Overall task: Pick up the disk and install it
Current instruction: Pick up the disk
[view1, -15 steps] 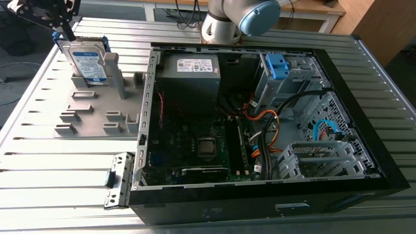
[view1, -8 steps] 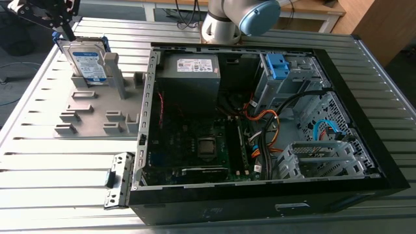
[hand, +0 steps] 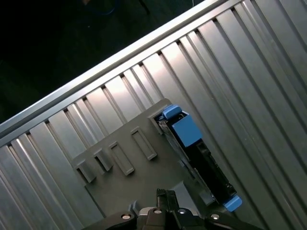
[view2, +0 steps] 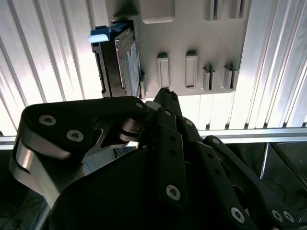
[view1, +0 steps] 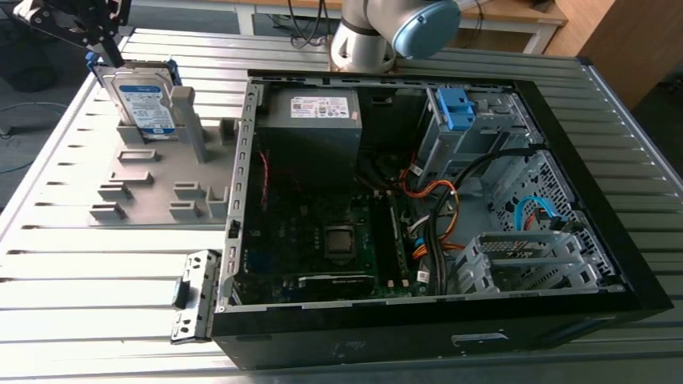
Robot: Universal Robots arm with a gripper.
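Note:
The disk (view1: 143, 99) stands on edge in a slot at the far end of a grey holder plate (view1: 160, 188), at the exterior view's left, its white-and-blue label facing the camera. Blue rails run along its edges. My gripper (view1: 105, 54) hangs just above the disk's top corner, apart from it. In both wrist views the disk (view2: 123, 62) (hand: 207, 166) is seen edge-on beyond the gripper (view2: 164, 94) (hand: 166, 194). The black fingers lie together, shut, with nothing between them.
An open black computer case (view1: 597, 264) lies at the exterior view's right. Inside are a grey box with a white sticker (view1: 312, 120), a drive cage with a blue bracket (view1: 453, 108) and loose cables (view1: 437, 216). The arm's base (view1: 373, 32) stands behind. The table is ribbed metal.

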